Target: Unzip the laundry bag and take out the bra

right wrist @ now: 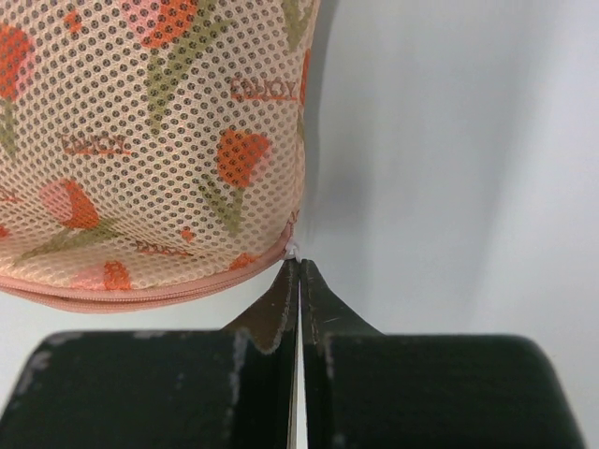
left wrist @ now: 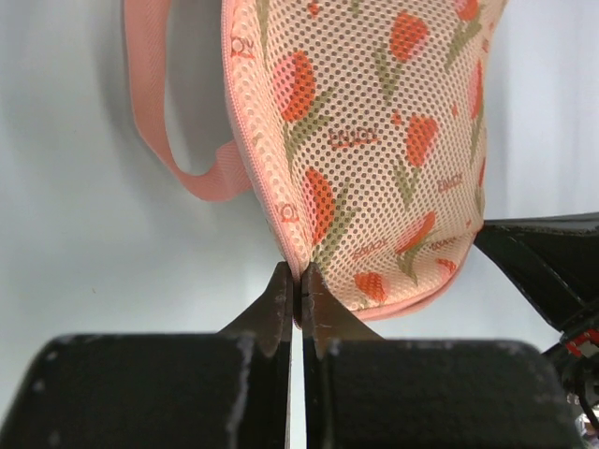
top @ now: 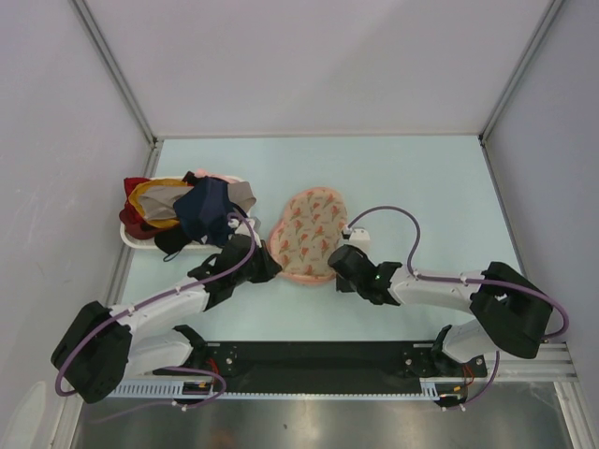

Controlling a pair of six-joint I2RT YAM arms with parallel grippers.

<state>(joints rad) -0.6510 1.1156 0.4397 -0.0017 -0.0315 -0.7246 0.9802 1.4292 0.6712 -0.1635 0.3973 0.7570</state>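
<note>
Laundry bag (top: 309,234): lies flat at mid-table, between my two grippers.
My left gripper (left wrist: 298,288): closed, pinching the bag's near-left pink edging.
My right gripper (right wrist: 298,277): fingers pressed together at the bag's near-right rim; I cannot tell whether they hold anything.

laundry bag (top: 309,234): flat oval beige-pink mesh pouch, red-orange tulip print, pink zip rim, zip shut where visible, lying flat near the middle of the surface (top: 421,187).
</note>
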